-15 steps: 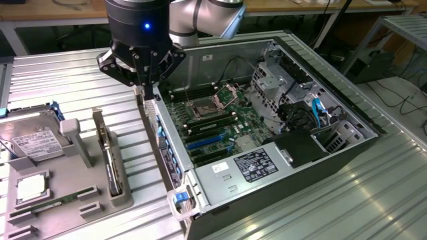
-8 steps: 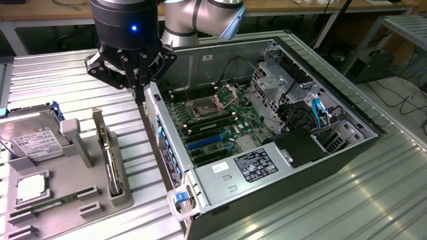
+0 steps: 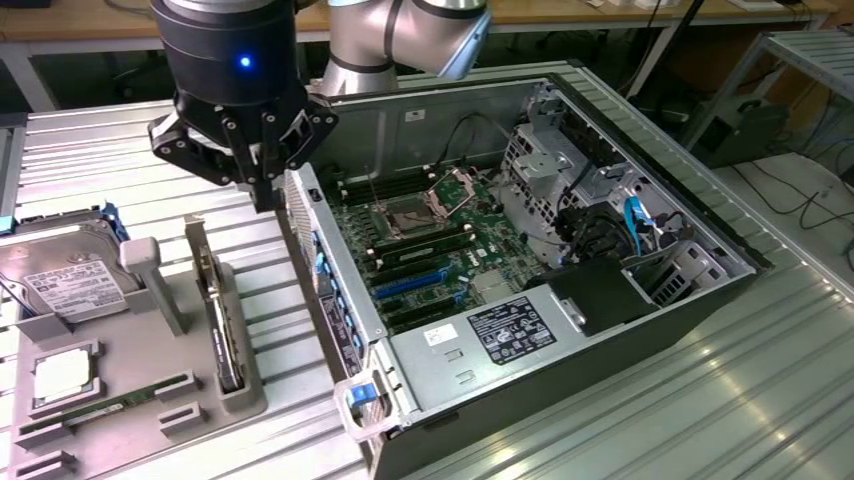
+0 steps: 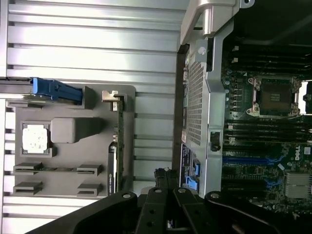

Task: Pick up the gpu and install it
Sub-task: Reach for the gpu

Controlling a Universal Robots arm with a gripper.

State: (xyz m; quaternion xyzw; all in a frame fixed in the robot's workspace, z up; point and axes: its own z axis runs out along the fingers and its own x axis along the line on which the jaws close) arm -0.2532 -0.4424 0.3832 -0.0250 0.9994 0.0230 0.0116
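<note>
Item: gpu [image 3: 220,330], standing on edge in the grey holder [image 3: 134,400] on the table [image 3: 94,160]. You have not lifted it.
Your hand [image 3: 267,192]: fingers pressed together, empty, hanging between holder and open case [image 3: 694,300].
Blue slots [image 3: 400,285]: unfilled.

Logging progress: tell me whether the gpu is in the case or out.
Out: the gpu stands on edge in the gray holder.

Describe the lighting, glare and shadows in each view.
Exterior view: glare streaks the ribbed metal table beside the computer case, and a blue light glows above the gripper. Wrist view: the table slats wash out pale, while the case interior lies in shadow.
</note>
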